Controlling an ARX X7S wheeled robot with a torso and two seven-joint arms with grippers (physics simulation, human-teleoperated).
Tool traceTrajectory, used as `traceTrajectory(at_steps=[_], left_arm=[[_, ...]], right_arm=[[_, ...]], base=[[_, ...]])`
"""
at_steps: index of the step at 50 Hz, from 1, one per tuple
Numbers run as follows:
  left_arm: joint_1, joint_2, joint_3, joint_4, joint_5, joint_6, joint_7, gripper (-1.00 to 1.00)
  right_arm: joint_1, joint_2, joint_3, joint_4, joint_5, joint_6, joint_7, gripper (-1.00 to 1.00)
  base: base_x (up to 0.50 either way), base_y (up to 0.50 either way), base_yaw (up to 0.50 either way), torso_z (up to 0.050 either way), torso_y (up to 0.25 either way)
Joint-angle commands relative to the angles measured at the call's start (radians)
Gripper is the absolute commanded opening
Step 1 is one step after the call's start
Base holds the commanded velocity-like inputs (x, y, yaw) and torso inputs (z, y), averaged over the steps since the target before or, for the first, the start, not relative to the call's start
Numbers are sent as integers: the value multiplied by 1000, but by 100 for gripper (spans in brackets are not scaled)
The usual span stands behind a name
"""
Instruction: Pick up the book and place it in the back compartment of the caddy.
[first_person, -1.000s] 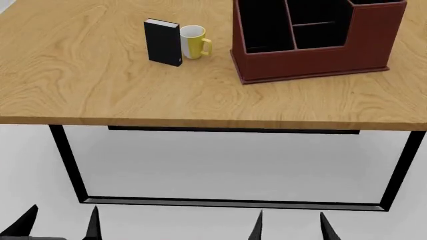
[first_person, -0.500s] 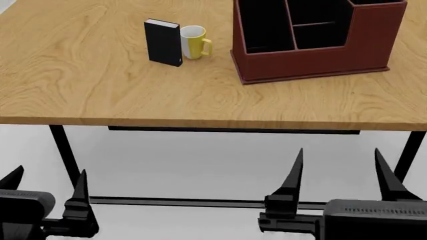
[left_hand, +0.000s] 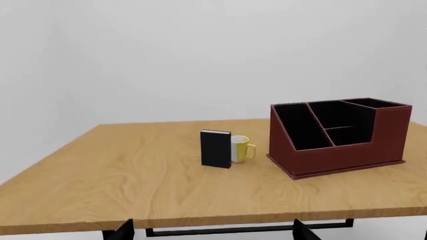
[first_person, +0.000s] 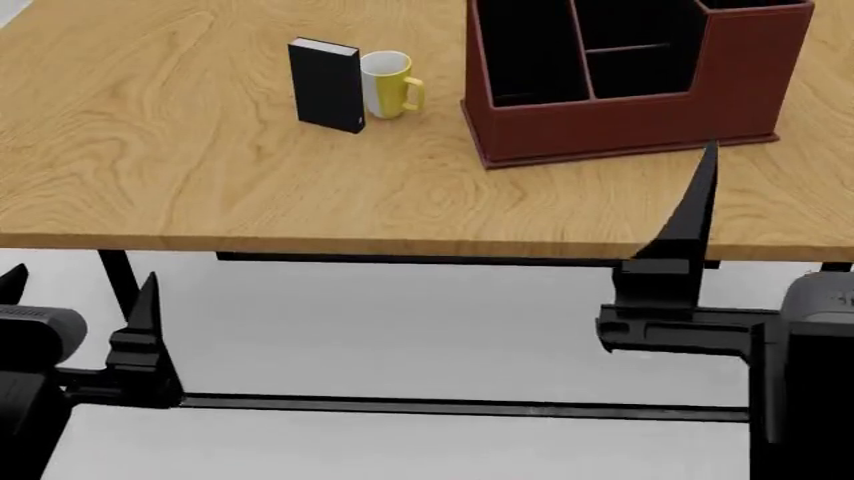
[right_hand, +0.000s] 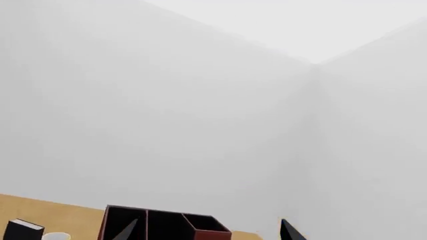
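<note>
The black hardcover book (first_person: 326, 85) stood upright on the bench (first_person: 200, 190), white page edges showing, beside a yellow mug (first_person: 388, 83). Both claws, left claw (first_person: 74, 325) and right claw (first_person: 767, 250), were spread and empty.

The far end of the dark red-brown leather-like caddy (first_person: 627, 85) is cut off by the head view's edge, as is one finger of the black right gripper (first_person: 767, 225) beside it.
</note>
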Motion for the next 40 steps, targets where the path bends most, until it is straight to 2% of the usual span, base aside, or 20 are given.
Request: traceTrajectory(at_steps=[1, 9, 17, 26, 40], left_arm=[[-59, -8, -5, 14, -23, -58, -8, 100], [-93, -1, -19, 14, -46, -98, -22, 100], [-111, -5, -33, 23, -67, -119, -24, 100], [-121, -10, -35, 32, -71, -126, -32, 100], [-120, -14, -31, 28, -71, -122, -41, 100]], right_arm=[[197, 73, 40, -124, 89, 239, 10, 100], [293, 255, 88, -124, 520, 261, 320, 100], [404, 344, 104, -120, 755, 290, 472, 100], [486, 381, 108, -113, 874, 306, 543, 100], [430, 402, 80, -97, 843, 229, 549, 100]], base=[[0, 0, 0, 0, 0], [0, 0, 0, 0, 0], [0, 0, 0, 0, 0], [0, 0, 0, 0, 0], [0, -25, 0, 0, 0]])
